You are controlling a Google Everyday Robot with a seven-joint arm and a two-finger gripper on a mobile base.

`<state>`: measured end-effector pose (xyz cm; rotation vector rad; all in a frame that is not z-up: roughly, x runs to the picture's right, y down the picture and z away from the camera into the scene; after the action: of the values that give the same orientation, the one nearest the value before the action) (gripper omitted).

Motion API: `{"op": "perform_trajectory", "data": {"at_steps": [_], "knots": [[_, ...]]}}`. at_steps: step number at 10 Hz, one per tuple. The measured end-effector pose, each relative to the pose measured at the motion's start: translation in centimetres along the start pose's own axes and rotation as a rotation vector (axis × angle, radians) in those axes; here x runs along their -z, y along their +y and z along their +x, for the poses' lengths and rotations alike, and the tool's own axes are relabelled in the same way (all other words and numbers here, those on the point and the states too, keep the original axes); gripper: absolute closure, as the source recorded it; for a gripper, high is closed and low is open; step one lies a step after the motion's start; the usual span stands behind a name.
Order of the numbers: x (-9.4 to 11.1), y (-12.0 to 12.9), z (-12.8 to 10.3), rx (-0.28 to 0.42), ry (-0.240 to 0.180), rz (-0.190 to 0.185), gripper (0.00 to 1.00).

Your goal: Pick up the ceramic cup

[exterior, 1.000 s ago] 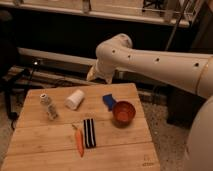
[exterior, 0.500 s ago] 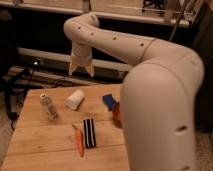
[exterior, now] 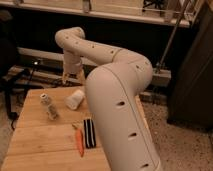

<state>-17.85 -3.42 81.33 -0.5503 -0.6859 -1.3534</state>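
Observation:
The ceramic cup is small, plain and white. It appears to lie on its side on the wooden table, near the far edge. My gripper hangs just behind and above the cup, over the table's far edge, apart from it. The white arm curves from the gripper across the right side of the view and hides the right half of the table. The red-orange bowl is hidden behind the arm.
A small clear bottle with a pale cap stands left of the cup. An orange carrot and a dark striped object lie nearer the front. A black chair is at the left, and a dark wall with rails is behind.
The arm has swung left and farther from the camera, and now covers the bowl and the blue object. The gripper has come lower, to just behind the cup. The table's objects have not moved.

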Motion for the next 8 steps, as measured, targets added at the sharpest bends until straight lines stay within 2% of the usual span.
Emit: {"op": "perform_trajectory", "data": {"at_steps": [1, 3, 6, 8], "knots": [[-2.1, 0.3, 0.5, -0.031, -0.031, -0.001, 0.33], [-4.4, 0.2, 1.4, -0.071, -0.06, 0.007, 0.33], [-6.6, -0.7, 2.9, -0.122, -0.075, 0.02, 0.33], [-8.7, -1.2, 3.1, -0.155, -0.093, 0.014, 0.33]]}}
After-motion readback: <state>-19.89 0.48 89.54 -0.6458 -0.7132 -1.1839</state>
